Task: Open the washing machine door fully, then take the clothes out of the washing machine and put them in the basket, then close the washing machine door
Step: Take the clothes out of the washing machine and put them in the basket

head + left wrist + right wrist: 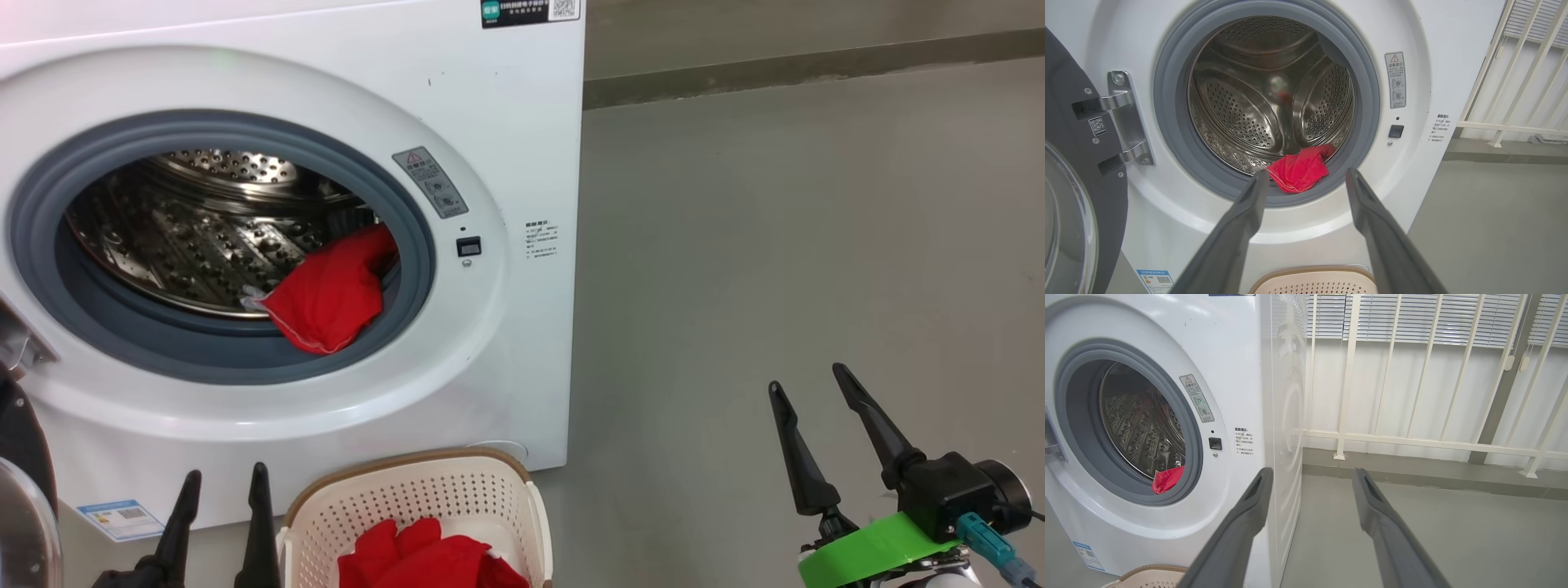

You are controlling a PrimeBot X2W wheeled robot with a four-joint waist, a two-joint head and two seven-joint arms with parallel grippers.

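The white washing machine (506,122) stands with its door (1069,196) swung wide open to the left on its hinge. One of the red clothes (331,294) lies over the grey rubber ring at the drum's lower right, seen too as red cloth (1300,169) and a red patch (1166,478). More red clothes (424,559) lie in the cream basket (408,490) on the floor before the machine. My left gripper (224,482) is open and empty beside the basket's left side. My right gripper (812,384) is open and empty over the floor to the right.
Grey floor (775,245) spreads to the right of the machine. A white railing (1412,437) with blinds behind it runs along the far wall. The open door's glass bowl (24,523) juts out at the lower left near my left arm.
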